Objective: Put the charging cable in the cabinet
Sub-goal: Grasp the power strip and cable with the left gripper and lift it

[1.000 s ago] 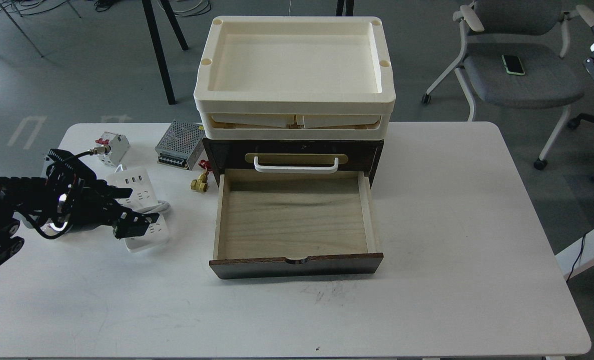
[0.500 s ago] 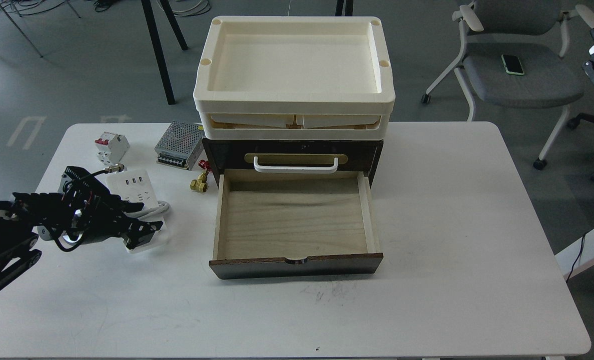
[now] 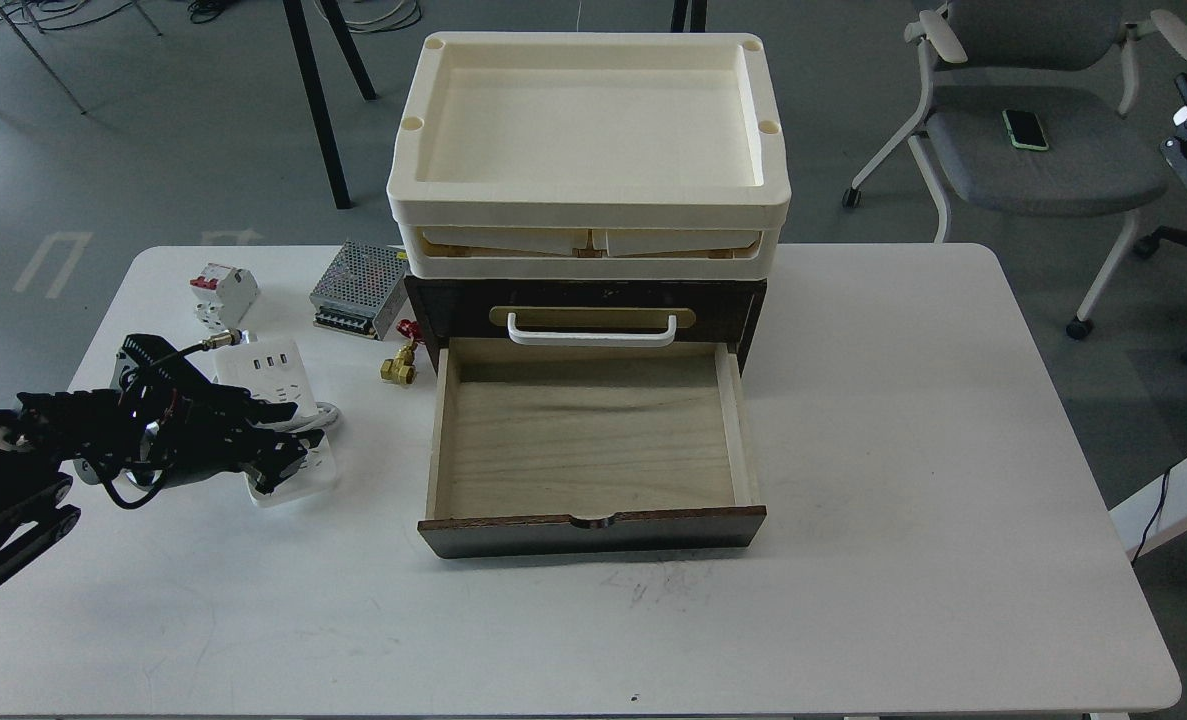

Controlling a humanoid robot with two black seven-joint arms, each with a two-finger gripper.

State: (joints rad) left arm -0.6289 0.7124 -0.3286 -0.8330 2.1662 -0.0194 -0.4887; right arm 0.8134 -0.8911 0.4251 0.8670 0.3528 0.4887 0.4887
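Note:
The charging cable is a white power strip with its cord coiled around the middle. It lies on the table left of the cabinet. The cabinet's lower drawer is pulled out, and its pale wood inside is bare. My left gripper comes in from the left and sits low over the middle of the strip. Its two dark fingers are partway closed at the cord wrap, and the strip rests flat. My right gripper is out of view.
A cream plastic tray sits on top of the cabinet. A white-and-red circuit breaker, a metal mesh power supply box and a small brass valve lie behind the strip. An office chair stands at the back right.
My left gripper has dropped, coming down onto the middle of the power strip. Its fingers have closed partway. The strip has not moved.

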